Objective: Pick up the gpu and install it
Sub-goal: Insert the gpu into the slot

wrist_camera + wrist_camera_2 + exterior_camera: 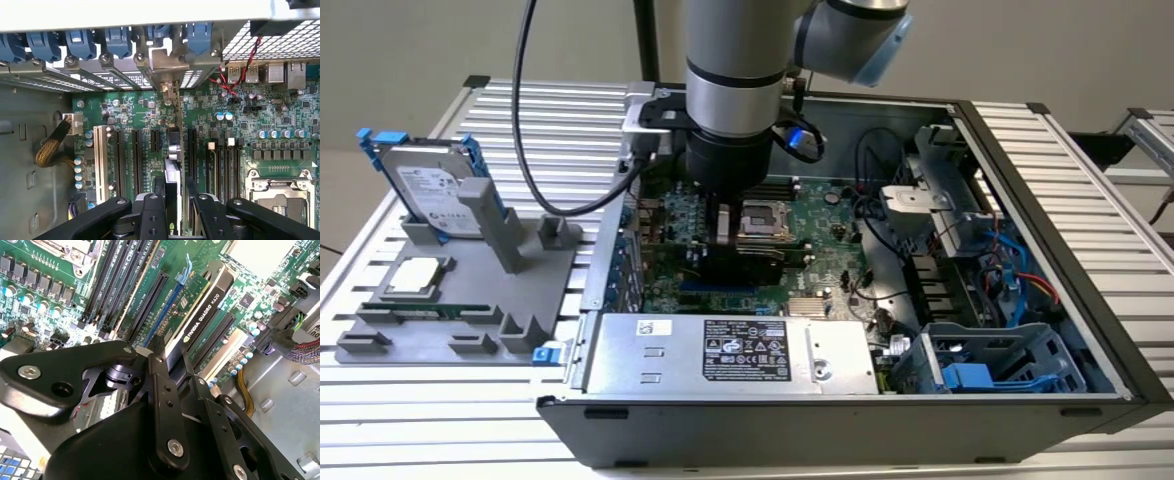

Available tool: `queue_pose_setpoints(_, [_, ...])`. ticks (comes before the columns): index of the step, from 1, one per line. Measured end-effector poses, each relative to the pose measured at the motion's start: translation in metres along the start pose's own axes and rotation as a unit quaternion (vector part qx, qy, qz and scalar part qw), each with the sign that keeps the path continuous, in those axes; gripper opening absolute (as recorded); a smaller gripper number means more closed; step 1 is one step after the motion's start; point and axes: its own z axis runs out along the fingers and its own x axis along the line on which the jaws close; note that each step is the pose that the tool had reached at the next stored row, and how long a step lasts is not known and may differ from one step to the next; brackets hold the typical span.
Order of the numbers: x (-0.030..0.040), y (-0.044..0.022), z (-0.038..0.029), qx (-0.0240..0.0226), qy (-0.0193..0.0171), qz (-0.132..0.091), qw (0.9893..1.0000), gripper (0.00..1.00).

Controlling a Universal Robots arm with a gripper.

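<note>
Plain light-grey wall (427,40) behind the setup, no windows or floor visible. Work surface is a table (1081,150) of ribbed aluminium profile slats, running from the exterior view's left to its right. An open black computer case (854,430) sits on it, toward the exterior view's right. A second aluminium frame piece (1150,135) shows at the exterior view's far right edge, apart from the table. A grey parts fixture (467,300) rests on the slats at the exterior view's left. Lighting is even and diffuse, with soft shadows.
</note>
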Motion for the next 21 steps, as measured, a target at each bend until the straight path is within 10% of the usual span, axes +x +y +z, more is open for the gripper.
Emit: queue_pose_setpoints(21, [0.0022, 0.0035, 0.0002, 0.0016, 0.0002, -0.02, 0.9998, 0.0])
